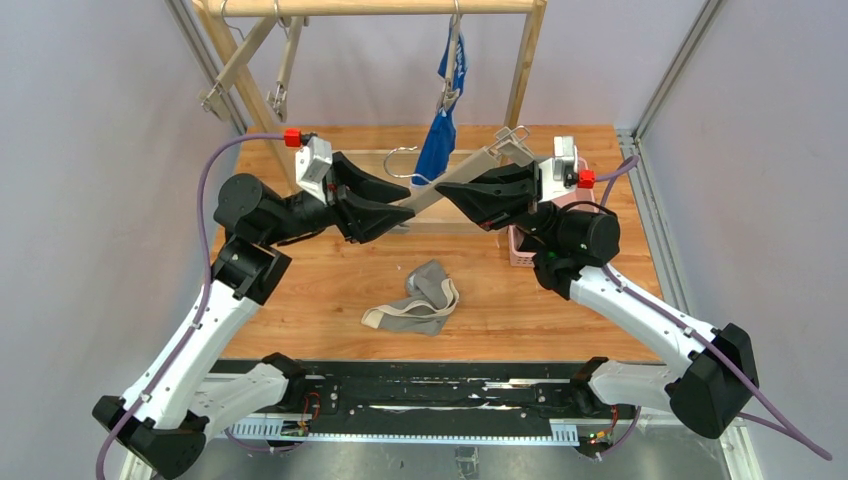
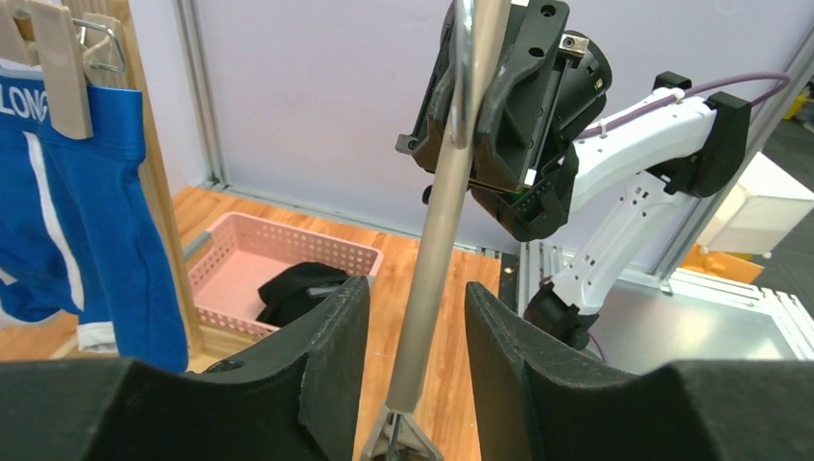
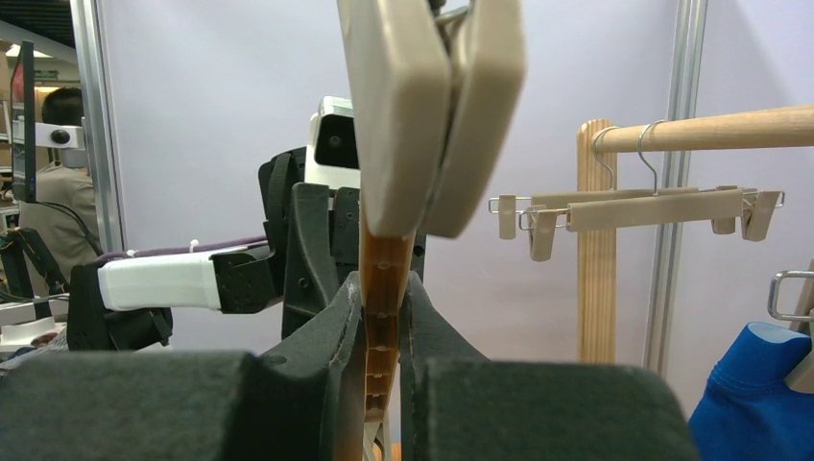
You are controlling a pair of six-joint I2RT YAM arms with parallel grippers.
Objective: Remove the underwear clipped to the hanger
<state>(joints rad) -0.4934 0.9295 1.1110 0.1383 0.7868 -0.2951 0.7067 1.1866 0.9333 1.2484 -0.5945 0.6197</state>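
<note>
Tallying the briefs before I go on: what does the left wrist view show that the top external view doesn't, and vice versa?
Left wrist only: the black underwear lying in the pink basket, hidden from above. Top external only: the grey underwear loose on the table. Both: the blue underwear hanging by a clip, and the bare hanger clamped in the right gripper, with the left gripper jaws open around its bar.

You've got the hanger (image 1: 455,186) across centre frame, hanging briefs (image 1: 437,148) just behind it, loose briefs (image 1: 424,299) on the table (image 1: 300,300) below centre, basket (image 2: 245,269) centre right with more briefs (image 2: 298,288) inside
</note>
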